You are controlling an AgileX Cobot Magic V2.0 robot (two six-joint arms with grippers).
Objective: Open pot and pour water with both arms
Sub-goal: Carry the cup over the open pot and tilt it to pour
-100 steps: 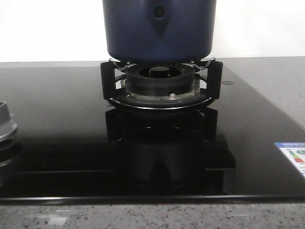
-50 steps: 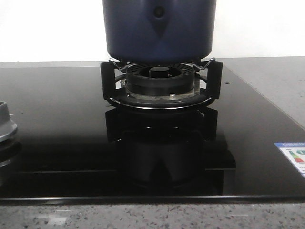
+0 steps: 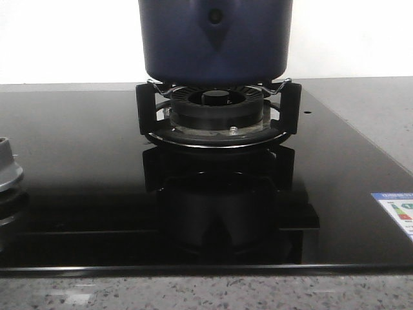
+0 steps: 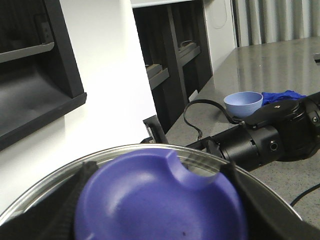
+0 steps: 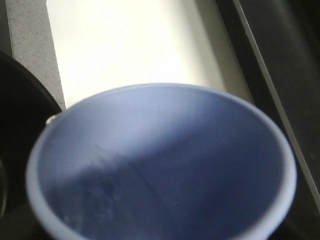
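The dark navy pot [image 3: 216,39] stands on the black burner [image 3: 217,110] at the back of the hob; its top is cut off in the front view. In the left wrist view my left gripper [image 4: 160,200] is shut on the purple knob [image 4: 150,200] of a glass lid with a metal rim [image 4: 125,149]. Black fingers [image 4: 65,200] flank the knob. I cannot tell whether the lid rests on the pot. A light blue cup [image 5: 160,165] fills the right wrist view, mouth toward the camera, hiding the right fingers that hold it.
A black glass hob [image 3: 77,161] covers the grey speckled counter [image 3: 361,97]. A grey knob [image 3: 8,169] sits at its left edge. The right arm [image 4: 270,137] shows in the left wrist view, with a blue bowl [image 4: 243,103] and blue cloth [image 4: 282,95] behind it.
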